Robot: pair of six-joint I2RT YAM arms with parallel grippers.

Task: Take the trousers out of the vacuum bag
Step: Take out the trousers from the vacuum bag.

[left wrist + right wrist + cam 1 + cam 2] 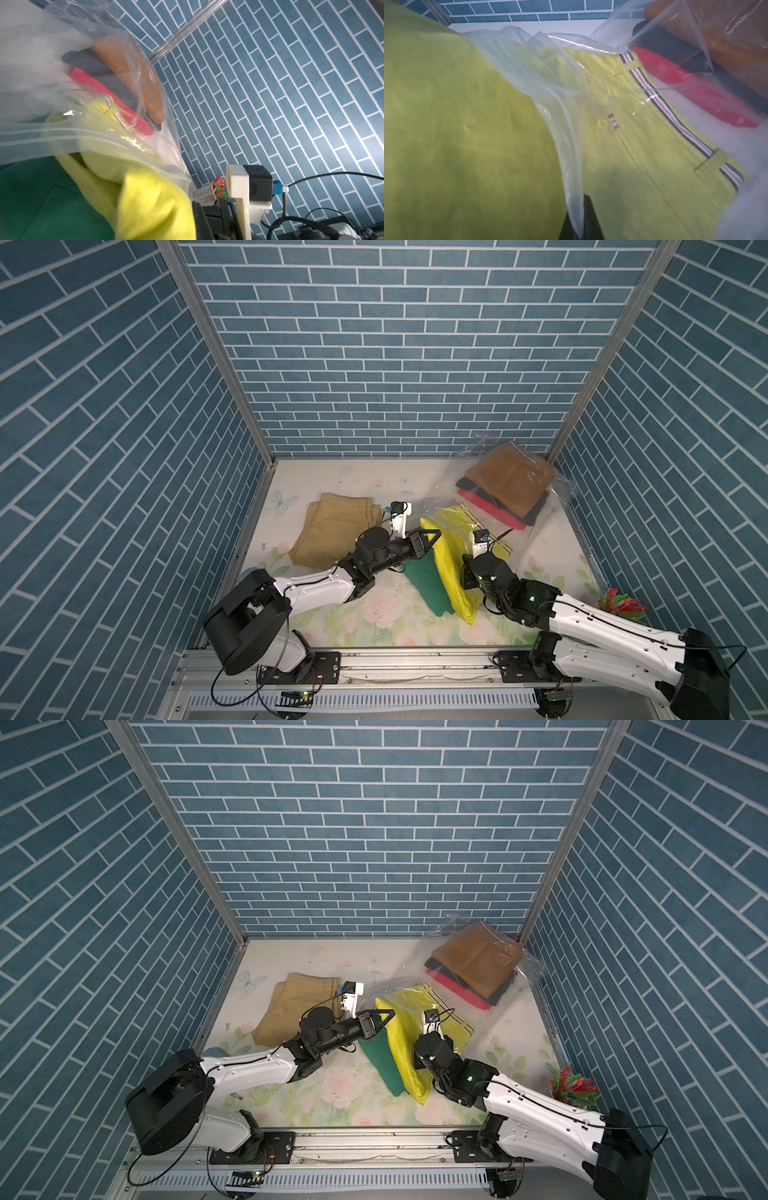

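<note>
On the table (340,485) lie six trousers (505,485), three deep inside one bag (561,489); left gripper (434,540) clamps the yellow pair (446,568), right gripper (579,224) clamps bag.

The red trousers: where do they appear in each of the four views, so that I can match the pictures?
A top view: red trousers, lowest of the stack in the vacuum bag, right rear.
A top view: red trousers, same spot.
Left wrist: red trousers under the black pair.
Right wrist: red trousers beside the striped waistband.
Shared landmark: mustard-brown trousers topping the stack.
</note>
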